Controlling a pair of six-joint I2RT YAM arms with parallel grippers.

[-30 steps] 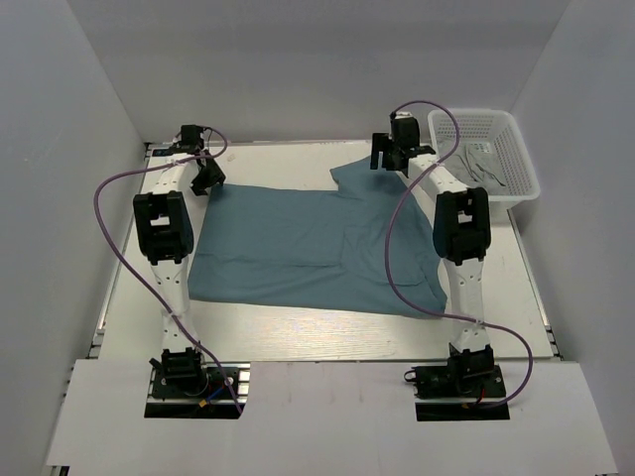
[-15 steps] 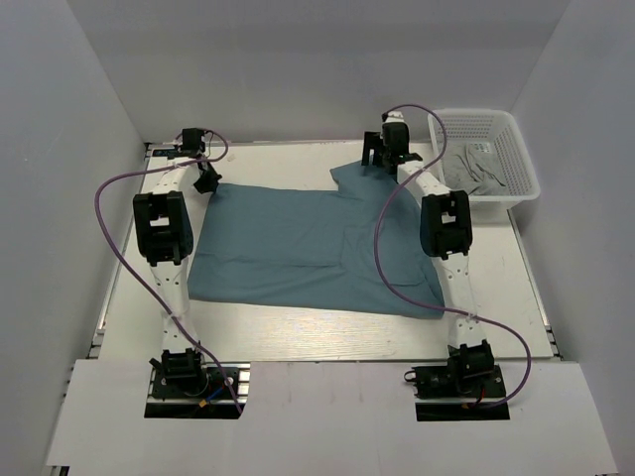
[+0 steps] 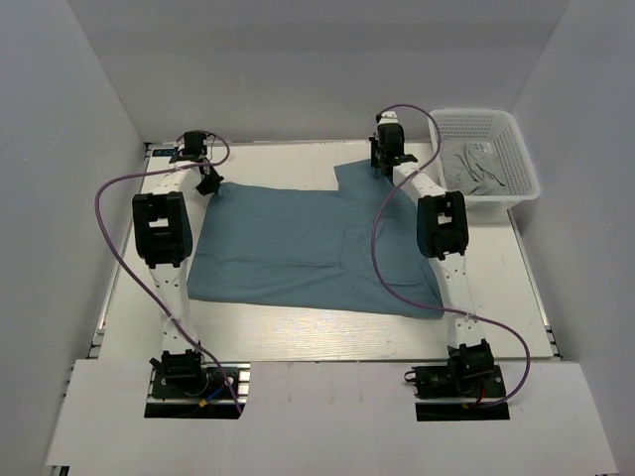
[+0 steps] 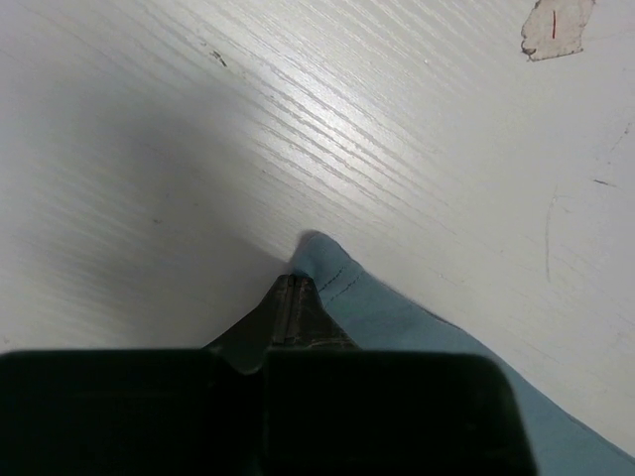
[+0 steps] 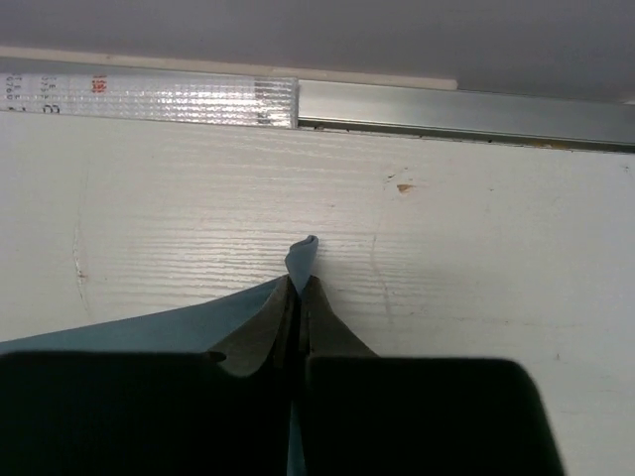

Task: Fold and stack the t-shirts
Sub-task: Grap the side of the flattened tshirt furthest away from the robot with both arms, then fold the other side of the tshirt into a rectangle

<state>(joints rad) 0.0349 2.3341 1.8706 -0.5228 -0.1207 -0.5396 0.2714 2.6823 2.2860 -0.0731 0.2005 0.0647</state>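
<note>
A teal-blue t-shirt (image 3: 308,243) lies spread flat across the middle of the white table. My left gripper (image 3: 207,182) is at its far left corner. In the left wrist view the left gripper (image 4: 294,285) is shut, with the hemmed corner of the t-shirt (image 4: 397,317) pinched at its tips. My right gripper (image 3: 383,167) is at the shirt's far right corner. Seen from the right wrist, the right gripper (image 5: 300,286) is shut on the t-shirt (image 5: 119,327), and a small twist of cloth pokes out past the tips.
A white mesh basket (image 3: 523,164) at the far right holds grey cloth (image 3: 476,169). A metal rail (image 5: 446,104) runs along the table's far edge just beyond the right gripper. The enclosure walls stand close on both sides.
The right gripper moved left and down onto the shirt's far right corner and shut on it. The left gripper shut on the far left corner and has stayed there.
</note>
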